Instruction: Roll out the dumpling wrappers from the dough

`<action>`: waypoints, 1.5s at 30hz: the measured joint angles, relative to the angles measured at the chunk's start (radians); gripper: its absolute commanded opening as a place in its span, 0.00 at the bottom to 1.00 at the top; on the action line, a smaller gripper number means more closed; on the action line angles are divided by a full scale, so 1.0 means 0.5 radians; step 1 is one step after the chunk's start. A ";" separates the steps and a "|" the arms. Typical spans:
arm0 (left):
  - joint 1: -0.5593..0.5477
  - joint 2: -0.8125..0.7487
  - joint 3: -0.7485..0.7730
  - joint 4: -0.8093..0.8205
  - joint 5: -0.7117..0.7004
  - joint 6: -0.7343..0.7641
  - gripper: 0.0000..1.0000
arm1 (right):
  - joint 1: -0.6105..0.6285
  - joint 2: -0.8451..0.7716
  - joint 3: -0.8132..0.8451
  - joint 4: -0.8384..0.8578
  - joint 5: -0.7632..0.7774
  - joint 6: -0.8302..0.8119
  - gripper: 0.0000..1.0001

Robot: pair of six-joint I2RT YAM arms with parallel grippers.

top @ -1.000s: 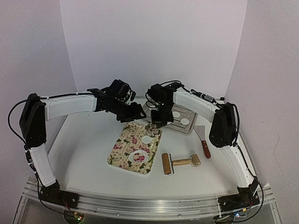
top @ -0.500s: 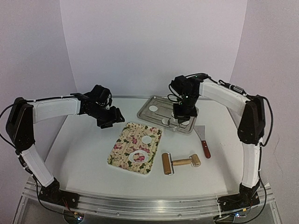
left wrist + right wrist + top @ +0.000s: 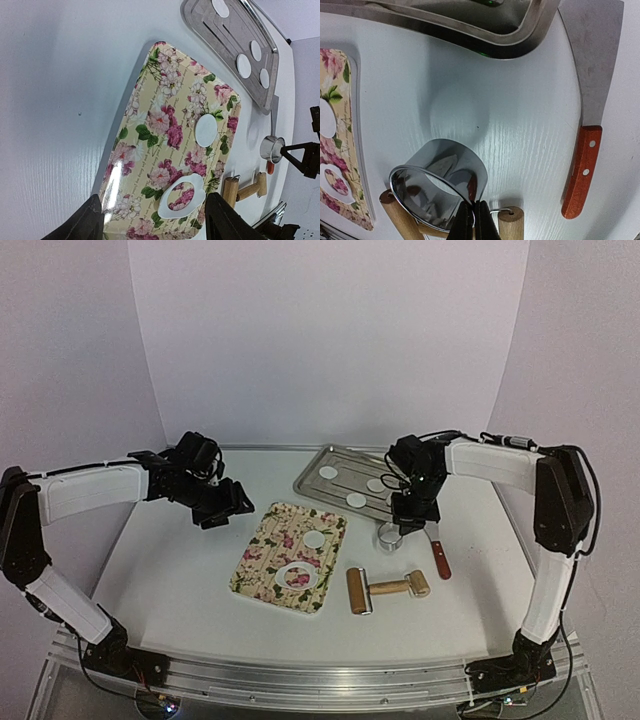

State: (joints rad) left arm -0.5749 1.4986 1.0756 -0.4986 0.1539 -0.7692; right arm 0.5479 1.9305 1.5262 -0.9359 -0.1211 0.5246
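Dumpling wrappers (image 3: 352,498) in tray (image 3: 305,480), near right claw (image 3: 396,527), ring cutter (image 3: 388,537) pinched

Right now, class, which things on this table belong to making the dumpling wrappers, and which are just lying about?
Part of the job:
dumpling wrappers
dough sheet
ring cutter, gripped by the right tool
rolling pin
floral tray
metal tray

Just lying about, as far as I can judge:
scraper, untouched beside the metal tray
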 measured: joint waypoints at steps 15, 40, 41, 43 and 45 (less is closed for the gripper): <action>0.000 -0.028 -0.010 -0.049 0.003 0.000 0.94 | 0.002 0.123 -0.092 0.148 0.055 -0.004 0.27; 0.000 -0.007 0.047 -0.084 0.019 -0.018 0.94 | -0.304 -0.263 -0.417 -0.166 0.239 -0.045 0.66; 0.000 -0.007 0.047 -0.088 0.019 -0.028 0.94 | -0.308 -0.243 -0.435 -0.169 0.232 -0.044 0.65; 0.000 -0.013 0.044 -0.088 0.020 -0.037 0.94 | -0.310 -0.204 -0.459 -0.166 0.220 -0.043 0.63; 0.000 -0.028 0.032 -0.087 0.021 -0.044 0.94 | -0.310 -0.152 -0.487 -0.160 0.206 -0.048 0.60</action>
State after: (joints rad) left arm -0.5747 1.4849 1.0915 -0.5421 0.1642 -0.7915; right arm 0.3927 1.8546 1.2827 -1.0158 -0.0179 0.5008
